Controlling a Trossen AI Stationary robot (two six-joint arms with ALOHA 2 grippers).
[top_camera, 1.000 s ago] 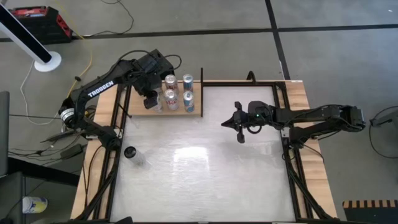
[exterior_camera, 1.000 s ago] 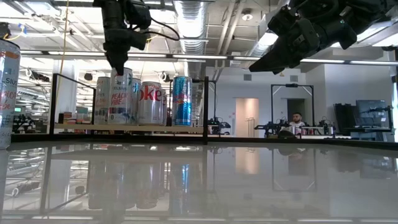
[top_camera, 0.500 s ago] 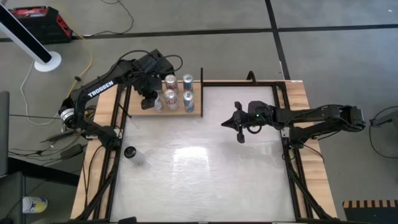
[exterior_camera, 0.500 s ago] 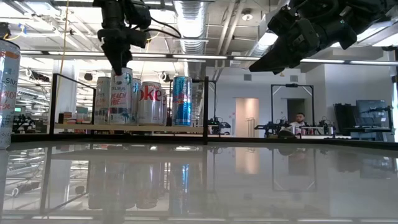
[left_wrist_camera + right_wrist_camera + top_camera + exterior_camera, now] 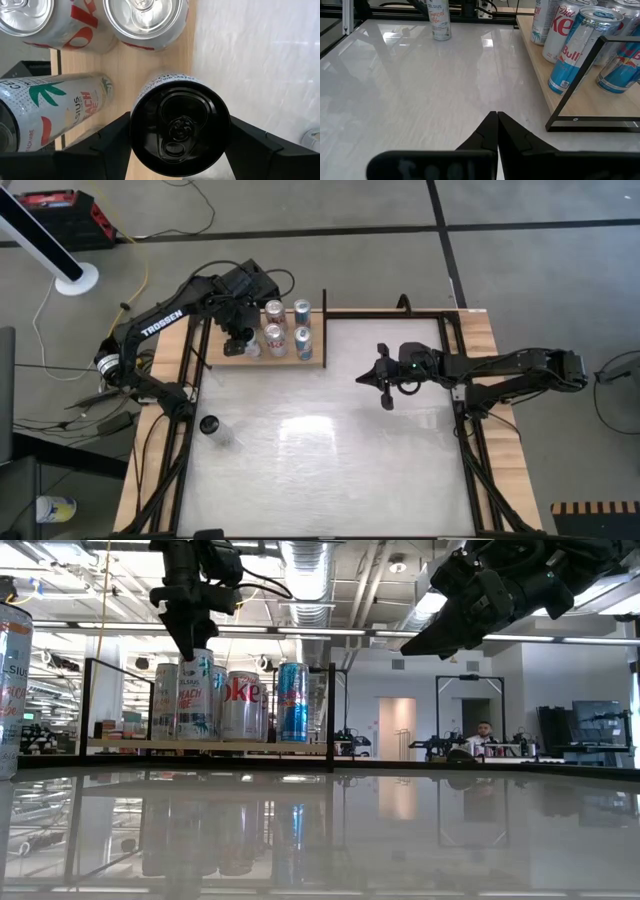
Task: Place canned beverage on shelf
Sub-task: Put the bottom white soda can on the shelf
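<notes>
The light-wood shelf (image 5: pixel 290 360) stands at the table's far left, with several cans upright on it. My left gripper (image 5: pixel 236 343) is over the shelf's left part, pointing down and shut on a black-topped can (image 5: pixel 180 127). That can stands on the plank near its front edge (image 5: pixel 195 695), beside a white Celsius can (image 5: pixel 55 107). My right gripper (image 5: pixel 362 380) is shut and empty, raised above the table right of the shelf. It also shows in the low view (image 5: pixel 408 650). My left gripper pinches the black-topped can's upper wall (image 5: pixel 150 87) between its two fingers (image 5: pixel 107 145), one on each side. The fingers come from above, pointing down along the can. The can is upright, its bottom on the plank (image 5: pixel 120 75).
Another Celsius can (image 5: pixel 210 425) stands on the white tabletop near the left rim, and shows in the low view (image 5: pixel 10 690). Two Coke cans (image 5: pixel 145 20) and two blue Red Bull cans (image 5: pixel 580 45) fill the shelf's right part. Thin black uprights (image 5: pixel 331 710) frame the shelf.
My left gripper has turned a little over the shelf, staying shut on the can, which stays upright.
</notes>
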